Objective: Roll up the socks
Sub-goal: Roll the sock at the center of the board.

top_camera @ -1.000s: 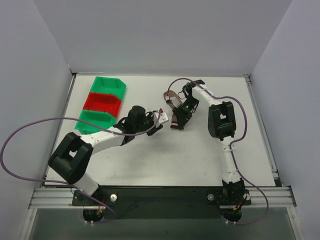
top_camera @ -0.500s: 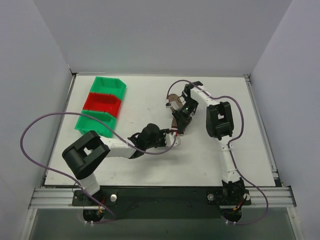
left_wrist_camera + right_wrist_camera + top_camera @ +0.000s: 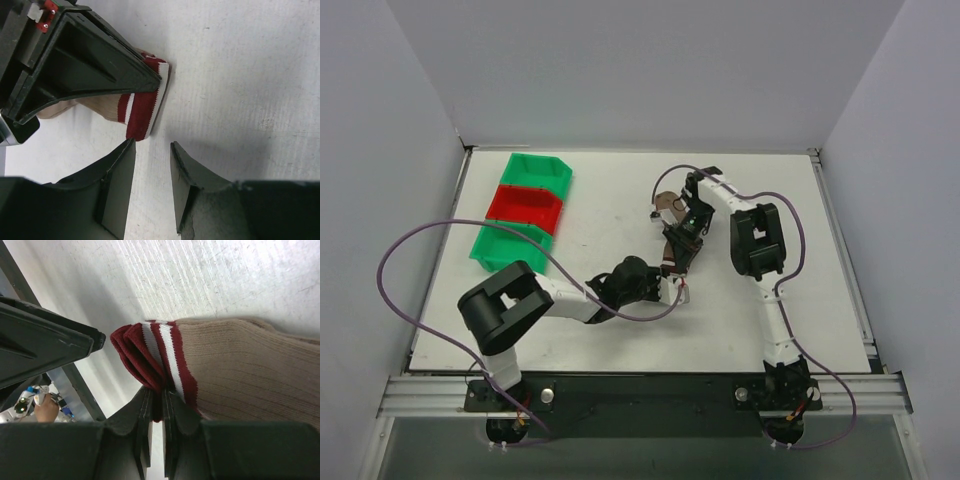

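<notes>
Right gripper [image 3: 156, 400] clamped on maroon cuff [image 3: 142, 357] of socks [image 3: 240, 375]; left gripper [image 3: 152, 145] jaws apart, empty, at 6 o'clock of cuff, over worktop [image 3: 240, 75]

Left jaws slightly apart, right jaws clamped.

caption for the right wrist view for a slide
Right end effector pinches the maroon striped cuff of the tan socks on the table.

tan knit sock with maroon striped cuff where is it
The tan sock is mid-table in the top view, cuff pinched by the right gripper, open left gripper beside it.
</notes>
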Controlling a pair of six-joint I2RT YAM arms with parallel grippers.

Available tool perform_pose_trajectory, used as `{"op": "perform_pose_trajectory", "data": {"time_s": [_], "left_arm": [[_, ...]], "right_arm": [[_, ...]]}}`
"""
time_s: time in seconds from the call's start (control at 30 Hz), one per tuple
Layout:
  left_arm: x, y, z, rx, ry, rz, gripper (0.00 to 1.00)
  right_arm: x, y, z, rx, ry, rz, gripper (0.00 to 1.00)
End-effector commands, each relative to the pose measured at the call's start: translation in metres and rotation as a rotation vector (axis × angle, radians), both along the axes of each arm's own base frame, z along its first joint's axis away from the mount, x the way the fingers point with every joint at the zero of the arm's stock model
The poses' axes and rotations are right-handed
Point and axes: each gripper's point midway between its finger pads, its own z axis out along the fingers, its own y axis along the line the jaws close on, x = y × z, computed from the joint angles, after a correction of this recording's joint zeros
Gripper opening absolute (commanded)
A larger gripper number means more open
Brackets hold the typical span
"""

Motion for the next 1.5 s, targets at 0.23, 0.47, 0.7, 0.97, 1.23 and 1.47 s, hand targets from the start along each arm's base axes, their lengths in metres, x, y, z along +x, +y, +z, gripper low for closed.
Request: {"op": "perform_pose_trajectory", "data": {"time_s": [0.23,0.47,0.7,0.97,1.23,1.47], "left_arm": [[0.006,-0.021,-0.009,0.023,-0.031,-0.040,0.35],[0.009,-0.026,-0.017,0.045,-0.041,-0.040,0.34],[0.012,-0.024,-0.037,0.112,-0.047,-0.033,0.07],[0.003,-0.020,-0.053,0.179,-0.022,-0.067,0.00],[-0.016,-0.011,-0.057,0.229,0.030,-0.138,0.00],[-0.019,-0.004,-0.044,0.174,0.007,-0.123,0.23]], "right_arm": [[-0.014,-0.007,0.008,-0.028,0.058,0.000,0.00],[-0.015,-0.007,0.008,-0.026,0.057,0.002,0.00],[-0.014,-0.007,0.008,-0.025,0.056,0.003,0.00],[-0.014,-0.007,0.007,-0.028,0.057,0.000,0.00],[-0.003,-0.008,0.017,-0.001,0.031,-0.043,0.00],[-0.003,-0.014,0.014,-0.011,0.031,-0.054,0.00]]}}
